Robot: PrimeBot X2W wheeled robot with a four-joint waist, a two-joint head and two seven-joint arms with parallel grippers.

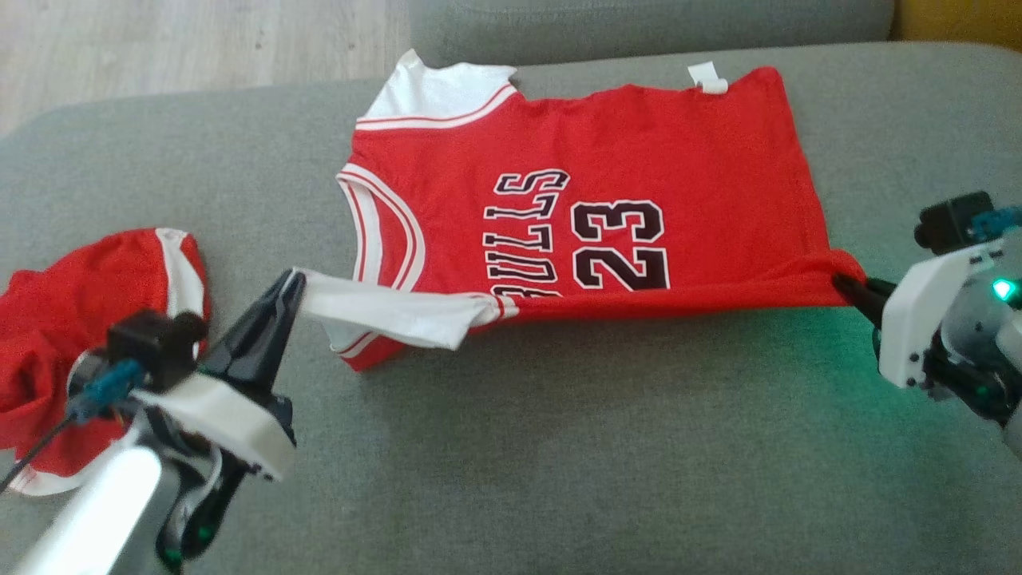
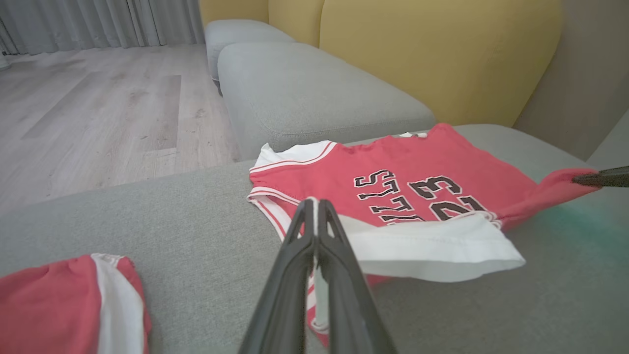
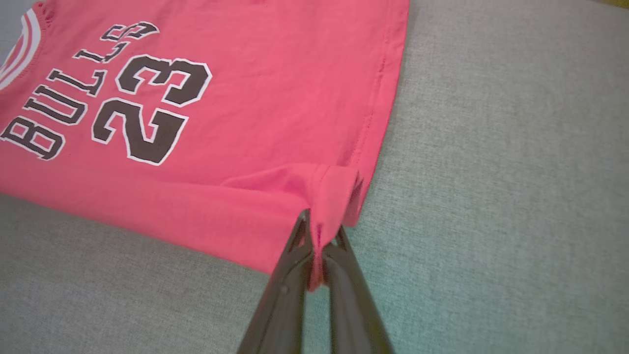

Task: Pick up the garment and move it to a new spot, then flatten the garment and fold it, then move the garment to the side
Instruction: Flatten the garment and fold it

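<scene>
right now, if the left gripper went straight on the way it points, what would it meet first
The left gripper, jaws shut on the white sleeve, would likely run into the red jersey body first; depth is unclear.

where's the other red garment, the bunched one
The bunched red garment lies at the far left of the head view on the grey cushion, beside the left claw, apart from the jersey.

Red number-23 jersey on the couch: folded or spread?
Spread, unfolded: red jersey lies flat, print showing; left gripper and right gripper pinch its near edge, lifting it.
</scene>
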